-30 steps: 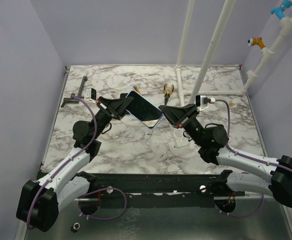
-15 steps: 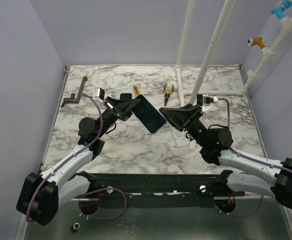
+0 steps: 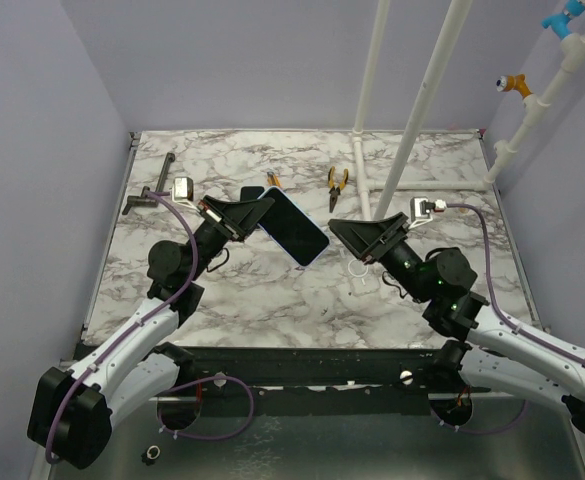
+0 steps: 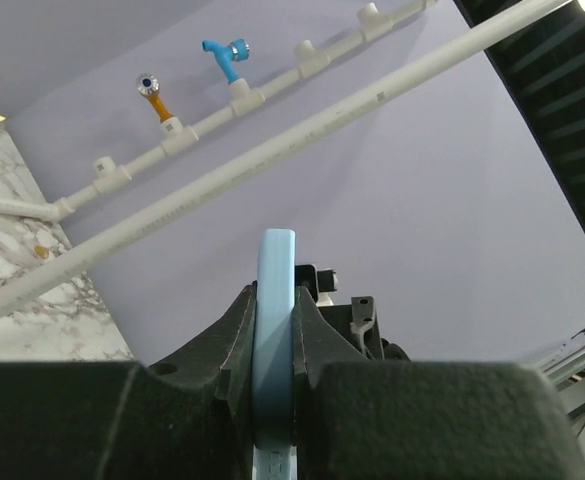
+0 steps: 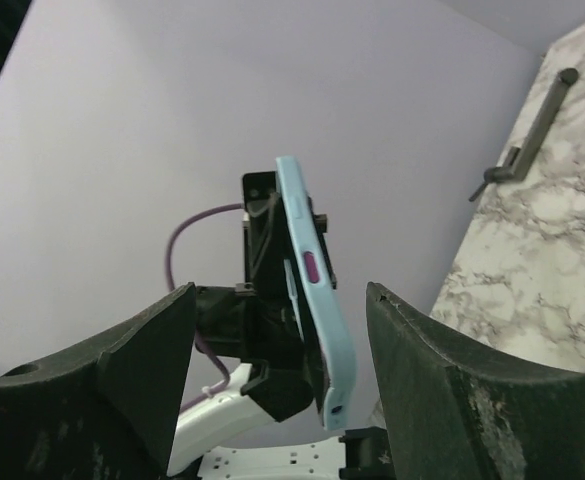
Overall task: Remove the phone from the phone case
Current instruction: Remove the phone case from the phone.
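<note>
Top external shows us that the right gripper (image 3: 338, 228) has let go and backed off a little. Its jaws now stand wide and empty, just beside the phone (image 3: 297, 230). Our left gripper (image 3: 255, 212) stays clamped on the phone case (image 4: 275, 330), holding it tilted in the air over the middle of the worktop. We judge the phone still sits in its case, so the right side needs a fresh grip.
</note>
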Robot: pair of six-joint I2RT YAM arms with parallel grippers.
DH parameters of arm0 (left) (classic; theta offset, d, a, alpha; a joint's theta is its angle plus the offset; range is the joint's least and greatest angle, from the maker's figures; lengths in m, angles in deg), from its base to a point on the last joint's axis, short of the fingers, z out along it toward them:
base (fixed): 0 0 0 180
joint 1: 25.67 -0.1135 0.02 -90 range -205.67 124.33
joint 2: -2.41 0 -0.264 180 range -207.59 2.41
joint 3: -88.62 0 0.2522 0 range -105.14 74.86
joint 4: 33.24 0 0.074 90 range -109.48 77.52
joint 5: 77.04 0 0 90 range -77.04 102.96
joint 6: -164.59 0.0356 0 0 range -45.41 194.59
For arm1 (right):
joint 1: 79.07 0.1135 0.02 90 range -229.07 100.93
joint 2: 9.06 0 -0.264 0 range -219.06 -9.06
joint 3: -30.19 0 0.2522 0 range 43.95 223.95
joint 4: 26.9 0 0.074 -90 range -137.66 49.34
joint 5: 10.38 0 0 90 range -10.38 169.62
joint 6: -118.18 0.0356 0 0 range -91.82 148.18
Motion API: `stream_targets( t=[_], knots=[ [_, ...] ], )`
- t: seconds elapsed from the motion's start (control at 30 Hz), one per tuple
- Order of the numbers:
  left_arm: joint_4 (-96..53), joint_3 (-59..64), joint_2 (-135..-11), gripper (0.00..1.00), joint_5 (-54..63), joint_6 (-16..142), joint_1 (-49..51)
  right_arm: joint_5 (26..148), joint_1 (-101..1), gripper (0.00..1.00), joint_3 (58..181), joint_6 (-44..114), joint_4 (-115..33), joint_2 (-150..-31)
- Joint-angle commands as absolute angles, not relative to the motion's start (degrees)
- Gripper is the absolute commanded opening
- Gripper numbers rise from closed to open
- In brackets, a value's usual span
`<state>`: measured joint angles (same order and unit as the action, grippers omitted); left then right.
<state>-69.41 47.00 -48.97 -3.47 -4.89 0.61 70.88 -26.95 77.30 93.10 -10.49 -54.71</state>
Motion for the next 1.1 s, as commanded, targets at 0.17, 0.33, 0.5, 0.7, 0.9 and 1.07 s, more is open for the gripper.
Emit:
stream_targets(
  t=[0.17,0.33,0.5,0.7,0.9,1.07],
  knots=[
    [-73.31,44.94,-46.24,0.00,-1.55,-0.71,1.23,72.28,-26.82,0.59,79.61,94.04,-9.40,-60.76],
    [-73.44,46.00,-45.76,0.00,-0.80,-1.16,1.21,73.54,-26.86,0.41,78.89,95.75,-5.99,-62.18],
    [-73.52,46.38,-45.58,0.00,-0.40,-1.34,1.23,74.53,-26.90,0.30,77.39,96.94,-1.73,-62.59],
    [-73.53,47.21,-45.69,0.00,0.02,-1.76,1.23,75.98,-26.86,0.19,76.76,97.98,3.09,-63.49],
    [-73.40,47.81,-46.14,0.00,0.30,-2.51,1.22,78.21,-26.86,0.09,76.62,98.31,8.64,-64.79],
    [-73.43,48.35,-48.08,0.00,0.22,-4.95,1.23,79.26,-26.85,0.01,76.61,98.40,16.15,-66.55]
  ],
)
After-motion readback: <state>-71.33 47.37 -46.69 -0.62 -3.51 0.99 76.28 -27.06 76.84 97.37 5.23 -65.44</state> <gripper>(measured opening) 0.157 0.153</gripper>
